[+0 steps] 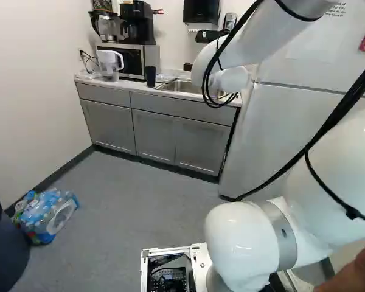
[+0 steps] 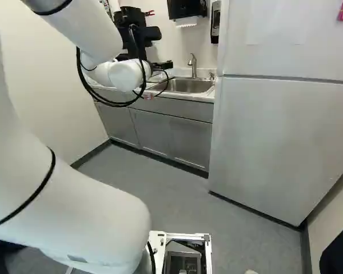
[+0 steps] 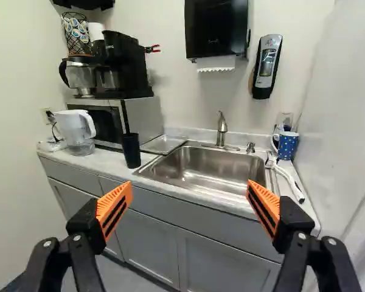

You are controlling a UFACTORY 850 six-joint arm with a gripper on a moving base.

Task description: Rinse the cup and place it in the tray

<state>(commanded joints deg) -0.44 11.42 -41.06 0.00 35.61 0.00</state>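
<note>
Black cup [image 3: 131,151] upright on the tabletop [image 3: 106,163], mouth up, long axis vertical — just beside the sink [image 3: 207,170] and tray [image 3: 163,144], claw [image 2: 164,49] ahead of the arm's wrist, fingers spread wide

One rectangular steel sink [image 3: 201,165]. Near it: one tall black cup [image 3: 131,151], one shallow silver tray [image 3: 163,144], one blue white-dotted mug [image 3: 288,146], one boxy silver-black microwave [image 3: 143,121]. Behind it: one curved metal faucet [image 3: 222,126]. Above it: two upright black-cased wall dispensers [image 3: 216,27].
</note>
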